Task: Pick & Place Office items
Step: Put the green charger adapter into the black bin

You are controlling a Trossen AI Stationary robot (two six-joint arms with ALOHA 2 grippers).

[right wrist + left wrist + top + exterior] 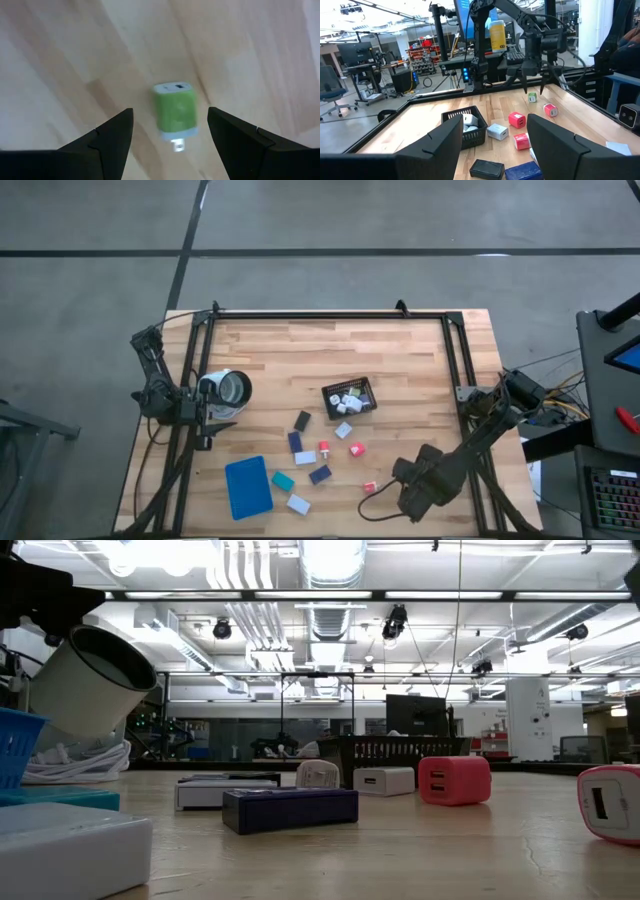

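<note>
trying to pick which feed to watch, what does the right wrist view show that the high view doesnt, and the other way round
Only the right wrist view: a green charger lying on the wood between the open fingers of the right gripper, untouched.

Only the high view: the whole layout, with the black mesh basket, the blue tray, the scattered blocks and chargers, and the left gripper waiting at the table's left edge.

Both: the wooden table and the right gripper, low near the front edge.
</note>
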